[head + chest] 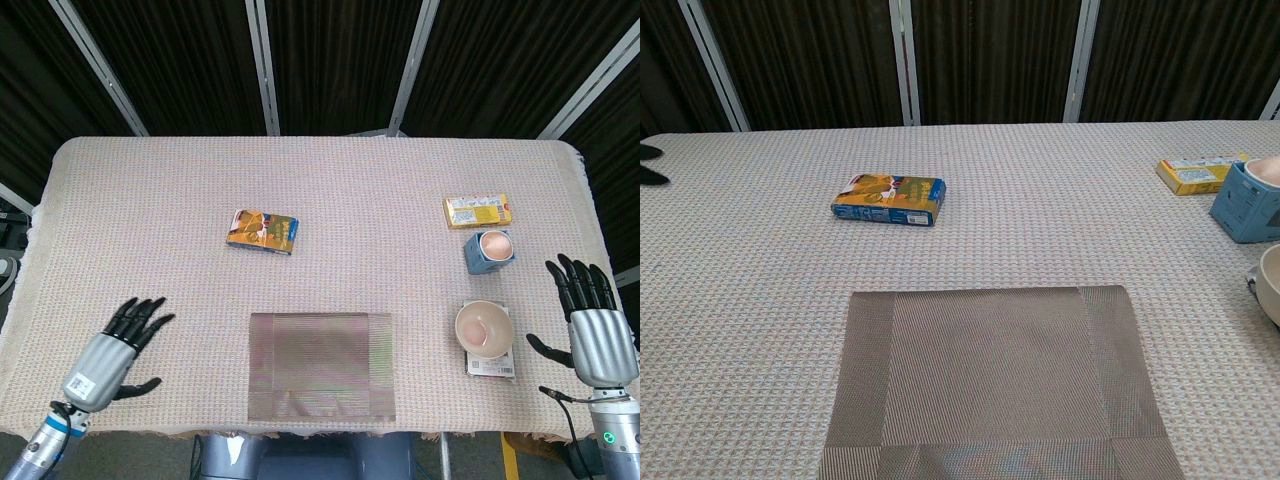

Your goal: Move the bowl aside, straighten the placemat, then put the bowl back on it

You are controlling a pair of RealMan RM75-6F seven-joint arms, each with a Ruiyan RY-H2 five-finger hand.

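The beige bowl point(484, 329) stands on a flat white-and-dark packet point(490, 361) to the right of the placemat; the chest view shows only its rim point(1270, 285) at the right edge. The grey-brown placemat point(321, 366) lies near the table's front edge, its sides roughly square with it point(990, 375). My right hand point(596, 335) is open, fingers spread, apart from the bowl on its right. My left hand point(108, 356) is open over the front left of the table, well left of the mat. Dark fingertips point(648, 163) of it show at the chest view's left edge.
A yellow-and-blue snack box point(262, 232) lies behind the mat to the left. At the back right sit a yellow box point(478, 210) and a blue cup point(489, 250) with a pinkish inside. The woven tablecloth point(350, 180) covers the table.
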